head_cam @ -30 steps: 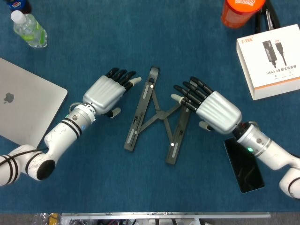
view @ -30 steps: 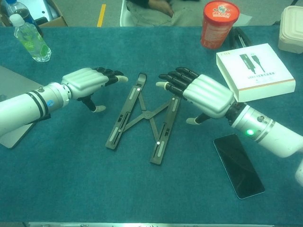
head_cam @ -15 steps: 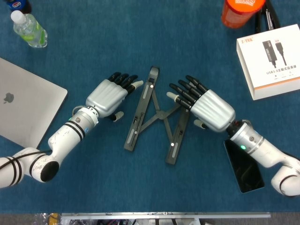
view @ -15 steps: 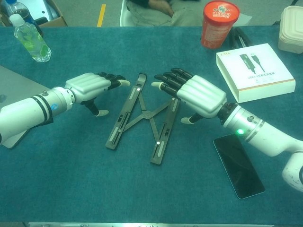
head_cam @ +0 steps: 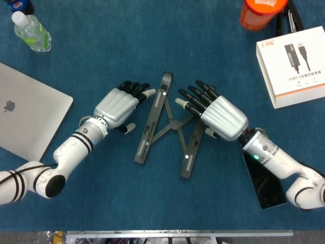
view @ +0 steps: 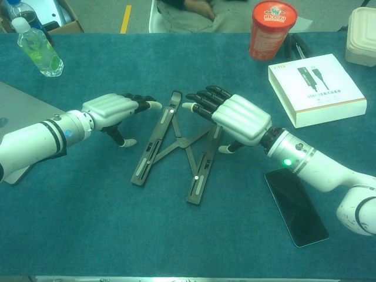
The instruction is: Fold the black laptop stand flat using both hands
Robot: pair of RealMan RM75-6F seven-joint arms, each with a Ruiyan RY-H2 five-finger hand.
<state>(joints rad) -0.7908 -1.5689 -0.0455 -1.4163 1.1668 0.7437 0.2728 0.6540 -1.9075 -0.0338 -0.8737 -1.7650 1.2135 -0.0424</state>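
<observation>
black laptop stand; rails spread roughly parallel; lying on table

We see a black laptop stand with small white dots on a teal-blue bench. Each robot hand, left and right, is silver with black fingers. The laptop is grey, the cup orange, the box white, the phone black.

The black laptop stand lies spread open on the counter. The left hand is just beside its left bar. The right hand is over its right bar, fingers extended.
</observation>
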